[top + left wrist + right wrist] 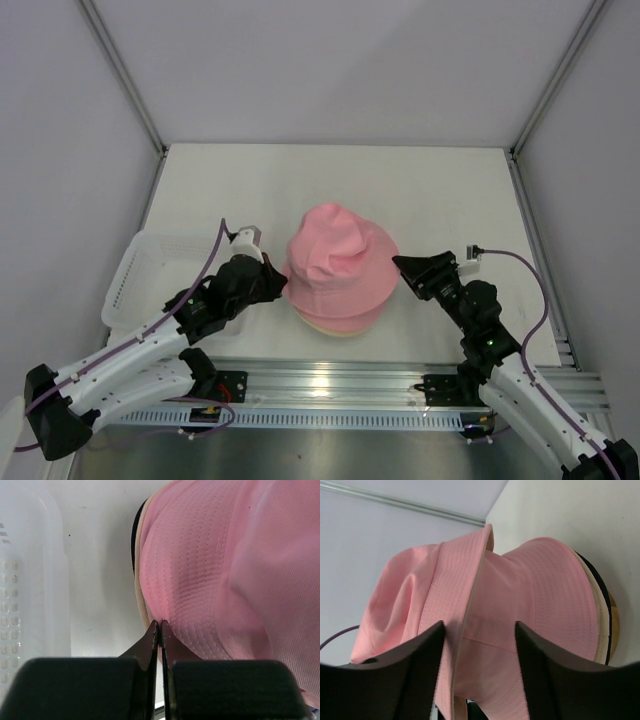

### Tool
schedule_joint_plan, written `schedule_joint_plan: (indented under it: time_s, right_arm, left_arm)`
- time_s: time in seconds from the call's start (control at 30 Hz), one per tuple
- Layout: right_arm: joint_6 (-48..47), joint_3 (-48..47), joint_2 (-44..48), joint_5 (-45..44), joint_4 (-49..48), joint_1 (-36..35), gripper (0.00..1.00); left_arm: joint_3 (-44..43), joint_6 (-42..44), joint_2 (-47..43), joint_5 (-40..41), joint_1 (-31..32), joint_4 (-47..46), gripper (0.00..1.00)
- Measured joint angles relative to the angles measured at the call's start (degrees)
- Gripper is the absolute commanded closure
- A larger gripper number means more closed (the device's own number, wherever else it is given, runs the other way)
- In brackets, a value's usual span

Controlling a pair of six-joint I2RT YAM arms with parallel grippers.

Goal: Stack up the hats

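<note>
Hats [340,275] crown-up, stack axis vertical

White table [450,190], wooden stand [614,625], white plastic basket [135,275]

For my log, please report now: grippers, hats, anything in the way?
Left gripper shut at brim of pink hat. Right gripper open, opposite side. Hats stacked on the stand. Basket at left, apart.
</note>
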State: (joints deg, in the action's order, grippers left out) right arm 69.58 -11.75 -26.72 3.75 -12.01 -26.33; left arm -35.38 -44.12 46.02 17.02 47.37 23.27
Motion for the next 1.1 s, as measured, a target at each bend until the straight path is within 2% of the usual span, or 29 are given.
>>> schedule_joint_plan:
  time_s: [0.07,0.1,0.2,0.43,0.83,0.97,1.1]
  right_arm:
    - [-0.2,0.0,-2.4,0.7,-1.5,-0.5,0.57]
    - [-0.3,-0.2,-3.4,1.1,-2.5,-0.6,0.78]
    - [-1.1,-0.9,-3.6,1.3,-3.0,-0.9,1.0]
    - [-3.5,-2.0,-0.2,1.9,-1.8,-1.0,1.0]
    - [-5.9,-3.0,-0.3,4.3,-1.9,-1.4,1.0]
    - [-6.3,-5.1,2.3,4.1,2.3,-1.4,1.0]
    - [-6.4,-8.2,9.9,2.2,11.2,-1.6,1.0]
  left_arm:
    - [0.0,0.0,0.1,0.4,0.1,0.0,0.99]
    - [-0.1,0.0,0.1,0.5,0.1,0.2,0.99]
    - [-0.6,0.0,0.1,1.0,0.1,0.9,0.99]
    - [-3.7,1.2,-1.7,4.0,0.2,4.4,0.99]
    - [-16.1,7.4,-1.1,6.1,0.2,5.2,0.99]
    - [-18.9,7.8,2.0,3.8,0.2,4.9,0.99]
    - [-18.8,7.6,3.1,2.1,0.2,5.5,0.99]
